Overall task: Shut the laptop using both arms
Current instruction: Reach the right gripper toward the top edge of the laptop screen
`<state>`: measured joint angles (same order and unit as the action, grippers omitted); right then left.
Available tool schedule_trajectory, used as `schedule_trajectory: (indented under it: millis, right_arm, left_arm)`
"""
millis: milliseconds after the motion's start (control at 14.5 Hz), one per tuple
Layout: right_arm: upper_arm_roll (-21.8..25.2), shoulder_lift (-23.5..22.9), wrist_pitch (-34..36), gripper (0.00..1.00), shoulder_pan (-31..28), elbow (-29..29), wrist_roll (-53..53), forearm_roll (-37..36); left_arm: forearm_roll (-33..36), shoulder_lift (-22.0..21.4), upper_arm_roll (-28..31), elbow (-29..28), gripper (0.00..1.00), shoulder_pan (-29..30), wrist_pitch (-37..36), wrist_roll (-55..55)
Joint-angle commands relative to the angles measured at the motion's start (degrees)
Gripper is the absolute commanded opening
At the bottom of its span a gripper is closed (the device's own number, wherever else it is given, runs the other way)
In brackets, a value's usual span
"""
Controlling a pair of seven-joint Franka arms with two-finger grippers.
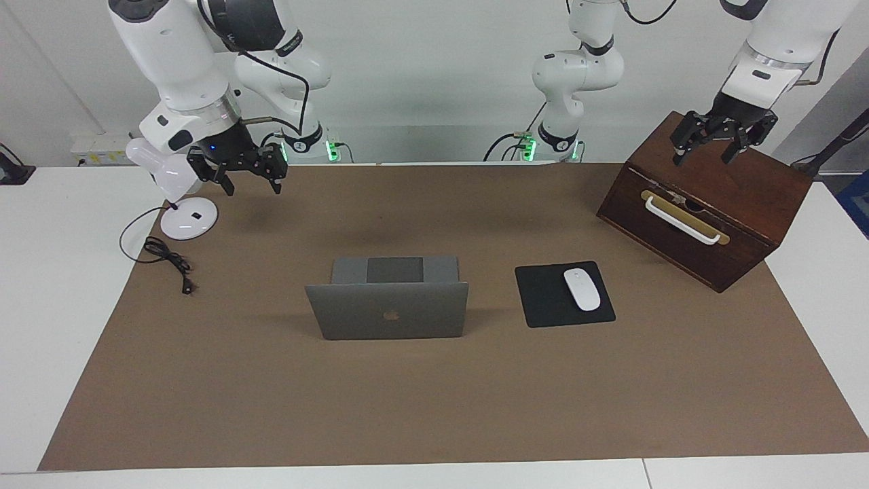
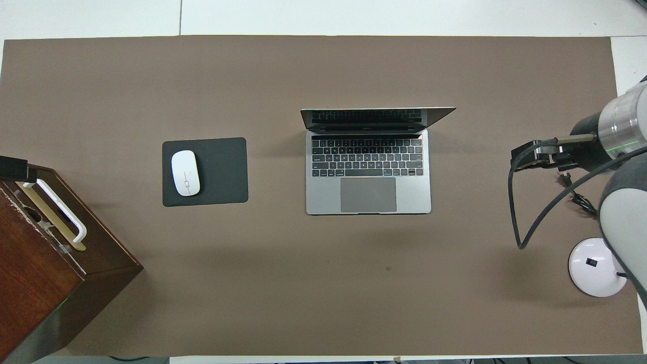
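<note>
1. Silver-grey metal, lid upright: the laptop stands open in the middle of the brown mat on the tabletop, its keyboard turned toward the robots. You have not begun the closing itself; the lid shows no tilt toward the keyboard.

2. Your right gripper hangs in the air well apart from the laptop, toward the right arm's end of the tabletop, just beside the white lamp. Its fingers stand apart and hold nothing.

3. Your left gripper hangs over the wooden box, well apart from the laptop toward the left arm's end of the tabletop. Its fingers are spread wide and empty.

4. Between the laptop and the wooden box lies the black mouse pad with the white mouse on it, just beside the laptop; I judge you should keep the left arm's path above them.

5. Left to do, as I judge it: nearly everything. You need both grippers brought to the lid's top edge, then a push down until the lid lies flat on the base.
</note>
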<state>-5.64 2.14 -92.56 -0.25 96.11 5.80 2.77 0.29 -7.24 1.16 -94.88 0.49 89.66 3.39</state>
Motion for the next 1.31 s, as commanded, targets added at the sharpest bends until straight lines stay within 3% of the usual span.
schedule_trajectory:
  millis: [0,482,895,1033,1240]
  right_arm:
    - [-0.7,-0.6,-1.5,0.81,-0.1,-0.2,0.4,1.6]
    - [-1.3,-1.0,-2.4,0.8,-0.1,-1.5,-0.5,1.4]
    - [-4.6,-4.1,-9.9,0.8,-0.1,-1.8,-1.2,1.9]
    - [-5.1,-5.2,-10.4,0.67,-0.2,-3.7,-2.2,2.1]
    - [-5.3,-5.9,-13.1,0.22,-0.1,-4.0,-2.5,4.9]
  left_arm:
    - [-0.2,-1.5,-0.4,-2.1,1.0,0.6,1.4,-0.7]
    - [-0.2,-1.5,-0.4,-2.1,1.0,0.5,1.3,-0.7]
    - [-0.2,-1.5,-0.5,-2.1,1.0,0.5,1.3,-0.7]
    - [-0.2,-1.5,-0.5,-2.1,1.0,0.4,1.3,-0.7]
    - [-0.2,-1.5,-0.5,-2.1,1.0,0.2,1.3,-0.7]
